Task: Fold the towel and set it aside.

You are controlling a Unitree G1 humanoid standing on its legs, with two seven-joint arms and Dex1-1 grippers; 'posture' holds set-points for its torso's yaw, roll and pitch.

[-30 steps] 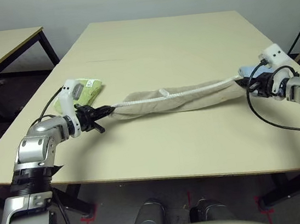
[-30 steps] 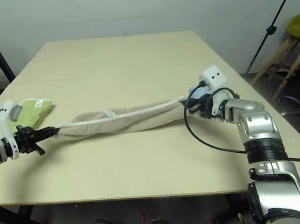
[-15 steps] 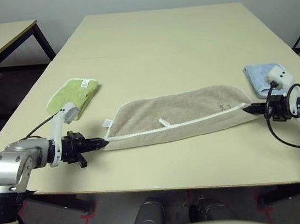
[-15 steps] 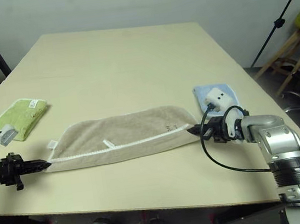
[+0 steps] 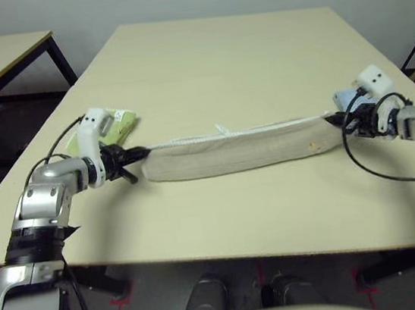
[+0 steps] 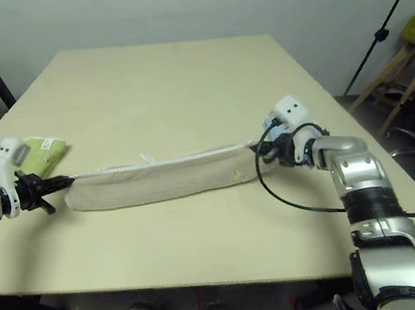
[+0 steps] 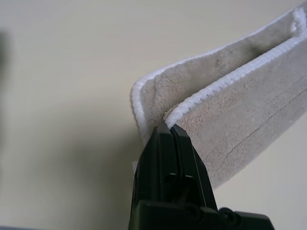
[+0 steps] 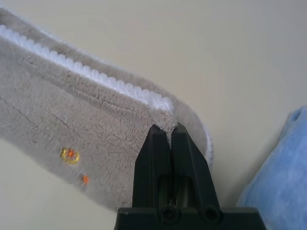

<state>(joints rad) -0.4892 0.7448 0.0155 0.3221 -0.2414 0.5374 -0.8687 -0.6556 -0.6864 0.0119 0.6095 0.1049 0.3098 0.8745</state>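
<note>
Looking down over your silver forearms, you see the beige-tan terry towel with white stitched edging point(image 5: 238, 151) stretched in a long, narrow band across the near half of the pale wooden table point(image 5: 217, 54), running left to right between your two claws. Its upper edge is pulled taut into a straight white line, and the cloth below it sags in a doubled fold down toward the tabletop.

Your left claw point(image 5: 135, 154) has its black fingers pinched together on the towel's left end; in the left wrist view the fingertips point(image 7: 168, 136) meet right at the white edging, with the layers of cloth curling around behind them. Your right claw point(image 6: 262, 148) is likewise clamped on the towel's right end, and the right wrist view shows the fingertips point(image 8: 165, 134) gripping the corner where the edging bunches. A small orange embroidery point(image 8: 70, 154) sits on the towel face near that end.

Just behind your left claw lies a lime-green folded towel point(image 5: 120, 120) with a white label. Beside your right claw a light blue folded cloth point(image 8: 283, 172) rests on the table.
</note>
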